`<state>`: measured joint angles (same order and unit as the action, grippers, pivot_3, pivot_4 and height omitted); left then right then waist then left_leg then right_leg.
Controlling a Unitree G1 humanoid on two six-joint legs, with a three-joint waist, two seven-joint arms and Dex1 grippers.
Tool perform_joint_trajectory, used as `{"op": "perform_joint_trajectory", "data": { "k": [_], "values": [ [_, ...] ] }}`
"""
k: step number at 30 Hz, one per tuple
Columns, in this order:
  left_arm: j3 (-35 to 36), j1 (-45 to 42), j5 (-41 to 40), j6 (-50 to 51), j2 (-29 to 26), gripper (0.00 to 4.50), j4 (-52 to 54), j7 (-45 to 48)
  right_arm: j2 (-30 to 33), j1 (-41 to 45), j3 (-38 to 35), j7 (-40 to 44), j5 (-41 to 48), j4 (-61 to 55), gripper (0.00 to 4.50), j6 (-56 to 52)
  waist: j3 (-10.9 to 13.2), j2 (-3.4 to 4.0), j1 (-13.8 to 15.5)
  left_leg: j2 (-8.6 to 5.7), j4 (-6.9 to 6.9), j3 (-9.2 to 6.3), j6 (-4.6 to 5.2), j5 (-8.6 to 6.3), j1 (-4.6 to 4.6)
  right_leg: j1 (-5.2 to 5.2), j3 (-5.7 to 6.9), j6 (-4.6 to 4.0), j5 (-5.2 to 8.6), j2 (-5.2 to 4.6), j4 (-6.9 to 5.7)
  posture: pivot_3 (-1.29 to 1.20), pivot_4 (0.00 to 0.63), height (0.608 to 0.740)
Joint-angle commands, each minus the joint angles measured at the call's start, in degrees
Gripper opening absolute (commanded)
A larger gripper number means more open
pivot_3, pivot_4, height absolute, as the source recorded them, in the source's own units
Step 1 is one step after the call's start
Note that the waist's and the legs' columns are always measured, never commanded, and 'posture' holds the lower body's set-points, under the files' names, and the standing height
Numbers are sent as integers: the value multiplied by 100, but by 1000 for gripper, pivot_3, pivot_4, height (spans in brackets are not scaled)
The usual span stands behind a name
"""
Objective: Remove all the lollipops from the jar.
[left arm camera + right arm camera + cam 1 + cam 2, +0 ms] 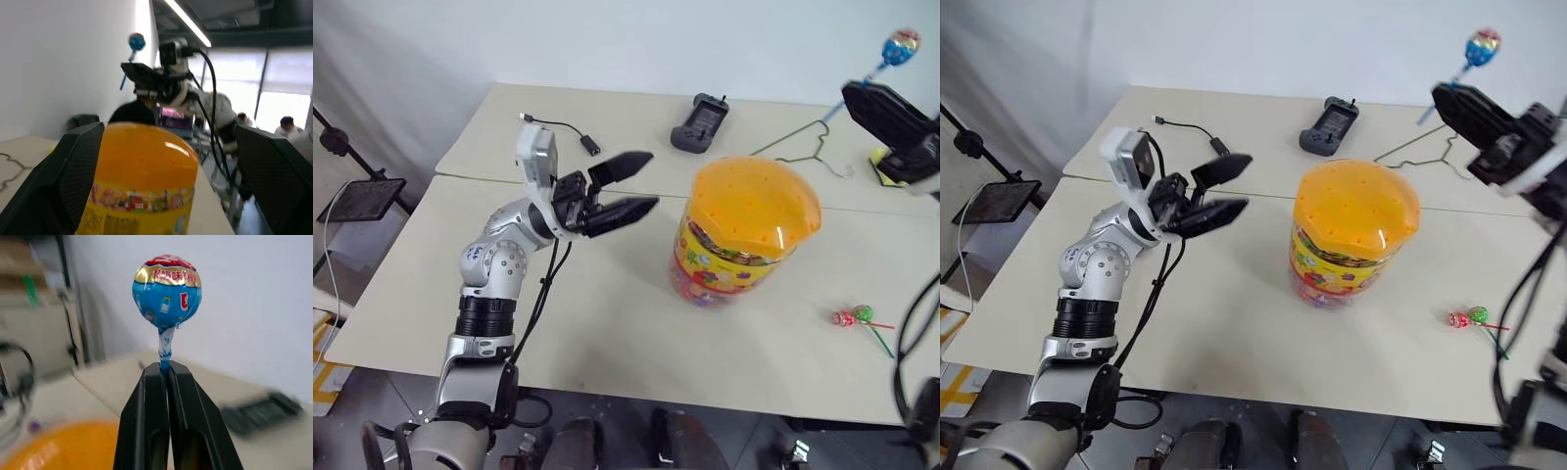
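Two pale counters (607, 323) butt together, carrying the jar (744, 230) — a clear tub under a domed orange lid — which stands upright near the middle and serves as reference. Left of the jar, the left gripper (641, 181) hovers level with the lid, jaws wide and empty. Above and right of the jar, the right gripper (1449, 98) has its jaws pinched tight on the stick of a blue lollipop (1482, 46), candy head uppermost. Right of the jar, low on the counter, two lollipops (853, 315) — red and green — lie touching.

Judgement: the blue one should be carried clear of the lid and set down beside that pair, the stick kept upright until release.

Whether any lollipop remains in the lid holes cannot be made out; the purple one is not identified. Behind the jar lie a black device (700, 122) and a wire hanger (808, 142).
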<state>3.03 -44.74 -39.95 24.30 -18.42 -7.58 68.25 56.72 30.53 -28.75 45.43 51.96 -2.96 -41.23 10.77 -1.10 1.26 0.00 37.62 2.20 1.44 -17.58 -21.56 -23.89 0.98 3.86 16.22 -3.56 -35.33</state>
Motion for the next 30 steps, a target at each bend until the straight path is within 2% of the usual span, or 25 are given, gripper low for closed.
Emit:
{"op": "perform_joint_trajectory", "data": {
  "k": [1,3,5,8,13,16,21,24,26,28,30],
  "values": [
    [-259,-58,282,-263,-190,4500,111,389,1014,-958,-69,191,-994,590,27,-292,-1,2,34,-4,1,-1,6,-3,-1,0,0,0,0,-7,4,0,150,740],
    [-574,17,692,-554,-433,4500,123,694,1425,-1845,-47,93,-1726,742,27,-254,-3,5,14,-5,3,3,12,-4,-9,0,-3,-2,1,-10,32,0,150,740],
    [-669,85,744,-508,-555,4500,143,804,1689,-2588,55,-197,-2240,834,27,-703,-4,11,6,-7,0,7,16,-6,-6,0,-8,-2,1,-12,38,0,150,740],
    [-657,121,674,-410,-587,4500,157,856,1534,-3298,129,-206,-2829,761,27,-84,-6,15,-34,-4,-1,9,13,-5,-2,-1,-11,-2,1,-9,32,0,150,740],
    [-724,112,752,-404,-564,4500,219,834,906,-3517,40,-259,-2949,1034,27,23,-5,16,-123,-2,2,12,0,4,19,5,-15,2,-1,1,0,0,150,740],
    [-730,159,736,-387,-617,4500,341,838,743,-3683,-206,-191,-3050,1125,637,274,-6,16,-127,-4,3,12,-2,6,24,7,-16,2,-1,3,-9,0,150,740],
    [-629,228,676,-362,-678,4500,446,774,571,-3741,-724,107,-2976,1169,2163,1012,-6,17,-134,-4,2,16,-2,6,27,7,-21,4,-1,5,-10,0,150,740],
    [-458,215,531,-255,-666,4500,458,624,248,-3626,-1145,726,-2634,913,3123,2018,-5,16,-132,-4,3,16,-2,6,27,8,-20,5,-1,7,-10,0,150,740],
    [-274,218,433,-192,-712,4500,501,496,-152,-3442,-1490,1280,-2067,519,3774,2650,-5,16,-138,-3,3,16,-2,6,29,9,-21,7,-1,9,-10,0,150,740],
    [-107,280,550,-107,-969,4500,499,320,-360,-3287,-1562,1574,-1614,56,4416,2724,-5,16,-153,-1,3,16,-4,5,30,10,-21,10,-2,12,-12,0,150,740],
    [-38,381,714,-205,-1198,4500,469,274,-464,-3191,-1489,1646,-1293,-303,4470,2560,-5,17,-160,0,3,16,-7,6,35,9,-23,12,-2,12,-18,0,150,740]
  ]
}}
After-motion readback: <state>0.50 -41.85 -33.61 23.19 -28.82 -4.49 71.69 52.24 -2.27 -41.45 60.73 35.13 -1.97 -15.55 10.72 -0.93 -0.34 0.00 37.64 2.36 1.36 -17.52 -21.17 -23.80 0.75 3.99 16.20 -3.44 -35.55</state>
